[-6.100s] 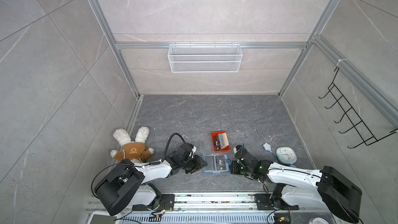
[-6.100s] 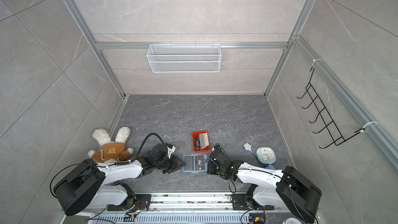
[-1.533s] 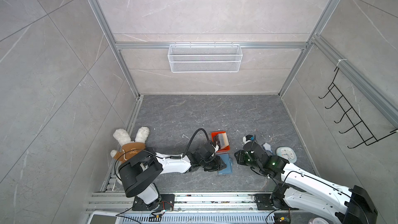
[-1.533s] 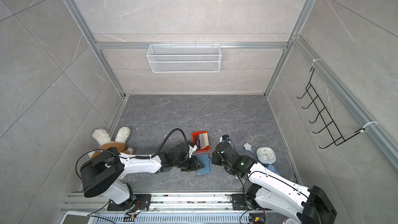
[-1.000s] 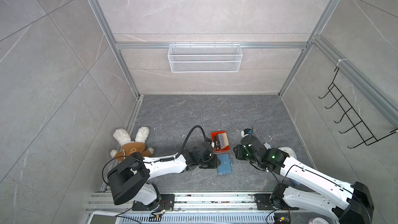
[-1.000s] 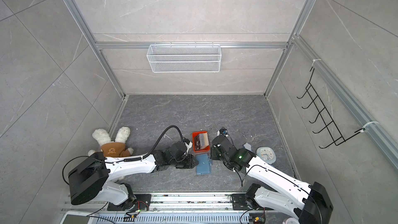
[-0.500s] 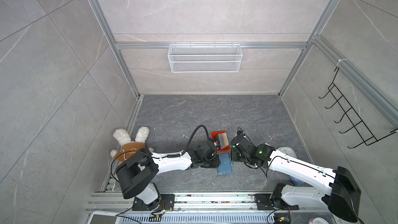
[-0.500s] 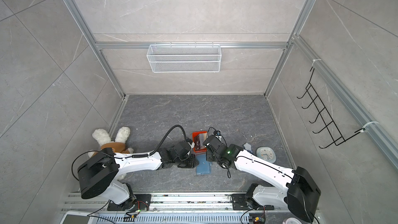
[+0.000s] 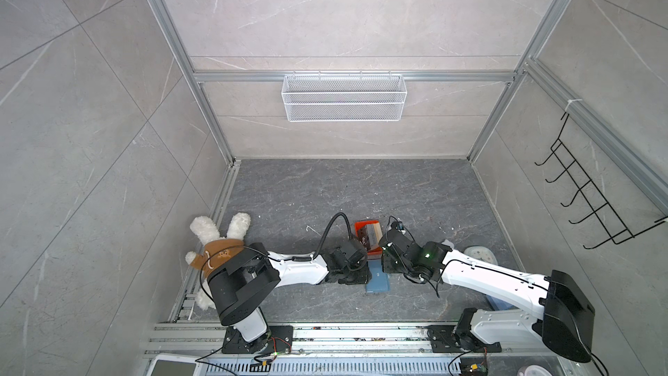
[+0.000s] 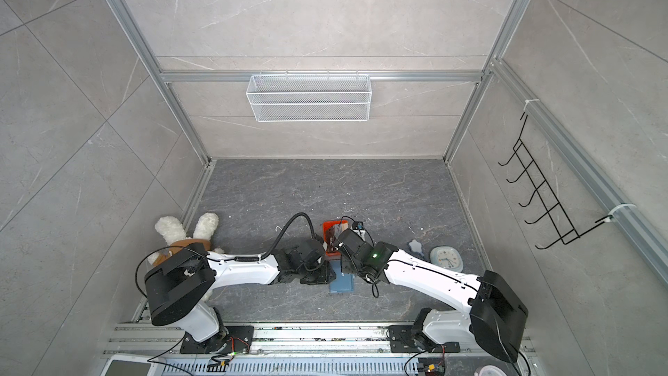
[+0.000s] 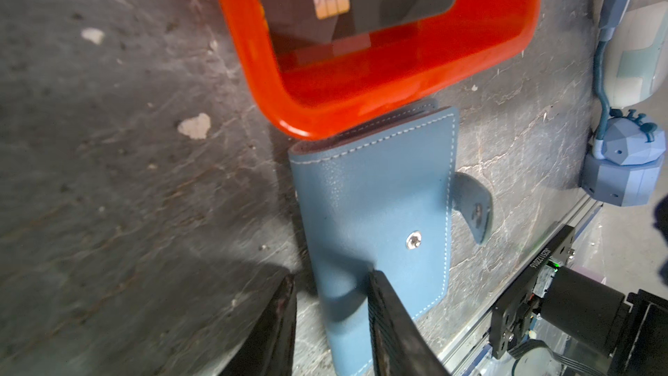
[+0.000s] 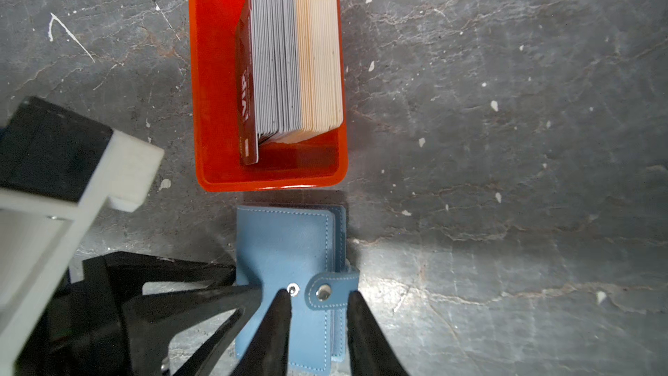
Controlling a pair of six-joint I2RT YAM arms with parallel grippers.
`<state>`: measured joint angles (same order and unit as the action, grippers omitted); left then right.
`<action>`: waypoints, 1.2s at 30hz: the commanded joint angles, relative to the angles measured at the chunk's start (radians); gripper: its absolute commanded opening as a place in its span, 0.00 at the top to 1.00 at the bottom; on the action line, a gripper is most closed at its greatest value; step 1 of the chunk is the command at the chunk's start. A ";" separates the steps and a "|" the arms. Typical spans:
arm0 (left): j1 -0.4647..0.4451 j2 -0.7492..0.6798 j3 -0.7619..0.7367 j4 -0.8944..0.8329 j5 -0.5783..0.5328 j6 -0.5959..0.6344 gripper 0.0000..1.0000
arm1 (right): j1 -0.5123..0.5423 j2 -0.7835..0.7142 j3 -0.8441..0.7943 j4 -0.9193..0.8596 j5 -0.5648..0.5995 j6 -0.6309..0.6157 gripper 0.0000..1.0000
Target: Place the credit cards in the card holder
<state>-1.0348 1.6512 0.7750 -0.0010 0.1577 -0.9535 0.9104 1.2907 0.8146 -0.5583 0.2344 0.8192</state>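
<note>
Credit cards stood packed in an orange tray in both top views. The blue card holder lay folded shut on the floor just beside the tray, and both arms met over it.

In the left wrist view, the left gripper had its fingers spread, one above the holder and one beside it.

In the right wrist view, the right gripper straddled the unfastened snap tab, fingers apart and pinching nothing.

Judging by the shut holder, with a card already inside, loading was done.

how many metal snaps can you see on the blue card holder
2. One stud sits on the closed front cover of the card holder; the other snap sits on its strap tab, unfastened, beside the stud. Others may hide inside.
</note>
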 commanded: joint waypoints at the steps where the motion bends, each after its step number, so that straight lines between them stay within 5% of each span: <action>1: -0.008 0.025 0.012 -0.011 -0.019 -0.021 0.63 | 0.007 0.022 -0.007 0.013 -0.012 0.003 0.71; 5: -0.009 0.010 0.001 0.002 -0.024 -0.017 0.64 | 0.008 0.049 0.001 0.001 -0.009 0.007 0.79; 17: -0.009 0.005 -0.041 0.068 0.002 -0.044 0.65 | 0.023 0.125 0.003 0.034 -0.040 0.023 0.71; 36: -0.010 -0.002 -0.054 0.085 0.011 -0.033 0.69 | 0.036 0.185 0.009 -0.026 0.014 0.066 0.72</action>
<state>-1.0393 1.6535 0.7353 0.1001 0.1604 -0.9882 0.9375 1.4666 0.8143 -0.5320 0.2062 0.8619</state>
